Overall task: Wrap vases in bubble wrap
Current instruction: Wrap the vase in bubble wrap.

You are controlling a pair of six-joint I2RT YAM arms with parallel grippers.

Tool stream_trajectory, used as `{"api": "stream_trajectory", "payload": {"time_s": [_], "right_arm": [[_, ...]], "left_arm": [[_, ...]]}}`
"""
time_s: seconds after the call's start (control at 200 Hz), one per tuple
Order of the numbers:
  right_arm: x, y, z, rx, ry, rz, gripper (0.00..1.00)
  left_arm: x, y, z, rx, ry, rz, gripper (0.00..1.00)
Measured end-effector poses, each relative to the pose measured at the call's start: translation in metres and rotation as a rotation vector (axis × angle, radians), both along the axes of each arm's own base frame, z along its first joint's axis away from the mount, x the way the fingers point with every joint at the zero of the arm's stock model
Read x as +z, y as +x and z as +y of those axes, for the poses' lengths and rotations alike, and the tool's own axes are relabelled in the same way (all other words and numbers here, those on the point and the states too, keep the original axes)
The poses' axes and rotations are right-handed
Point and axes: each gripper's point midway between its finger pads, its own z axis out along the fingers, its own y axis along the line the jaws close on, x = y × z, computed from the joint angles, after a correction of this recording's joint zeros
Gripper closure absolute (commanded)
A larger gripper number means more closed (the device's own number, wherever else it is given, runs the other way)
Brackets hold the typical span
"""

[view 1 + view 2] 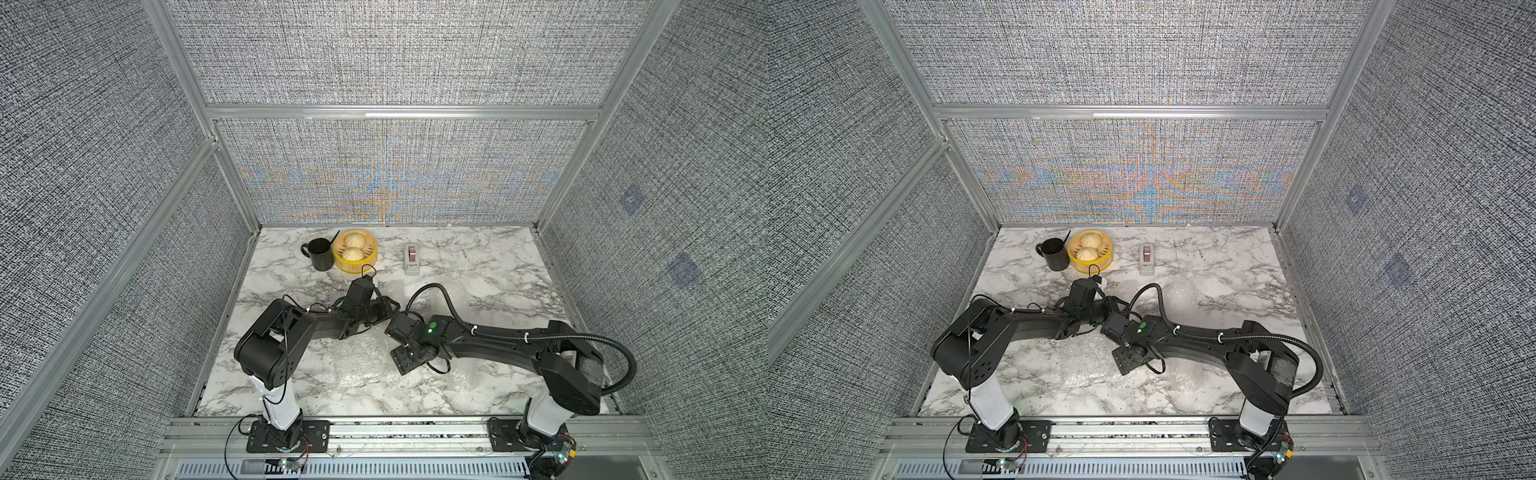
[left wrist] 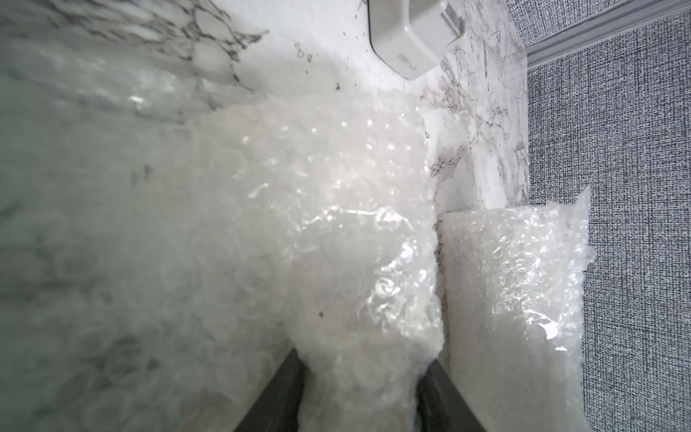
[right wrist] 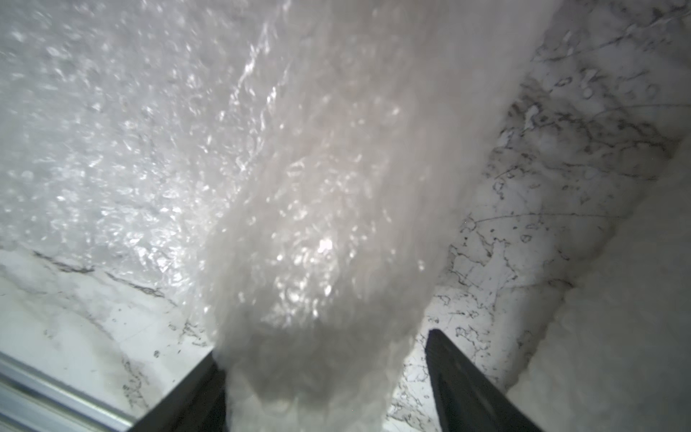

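No bare vases show; whatever is inside the bubble wrap is hidden. A thick roll of bubble wrap [image 2: 336,209] lies on the marble table [image 1: 478,291] where my two arms meet. My left gripper [image 2: 362,357] is part open around one end of the roll, both fingers pressed into it. At the other end [image 3: 318,224], my right gripper [image 3: 321,342] stands open around the roll: one finger touches it and the other is clear, with marble showing in the gap. A loose flat part of the sheet [image 1: 353,365] spreads toward the front. A second wrapped bundle [image 2: 516,299] lies just beyond.
At the back left stand a black mug [image 1: 320,253] and a yellow steamer basket [image 1: 337,253] holding two buns. A grey tape dispenser [image 1: 411,258] sits at the back centre. Grey fabric walls close in three sides, and a metal rail [image 1: 407,432] runs along the front.
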Motion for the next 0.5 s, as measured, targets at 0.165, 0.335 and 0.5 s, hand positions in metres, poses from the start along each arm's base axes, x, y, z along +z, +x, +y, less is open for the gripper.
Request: {"api": "stream_trajectory", "payload": {"time_s": [0.165, 0.335, 0.5], "right_arm": [[-0.008, -0.001, -0.002, 0.01, -0.037, -0.013, 0.33], [-0.015, -0.003, -0.005, 0.012, -0.05, -0.009, 0.37], [-0.02, -0.004, -0.004, 0.017, -0.054, -0.005, 0.37]], "left_arm": [[0.003, -0.001, 0.005, 0.015, 0.023, 0.009, 0.41], [0.004, -0.005, 0.015, 0.036, 0.068, 0.029, 0.28], [0.011, -0.016, 0.027, 0.051, 0.093, 0.052, 0.18]]}}
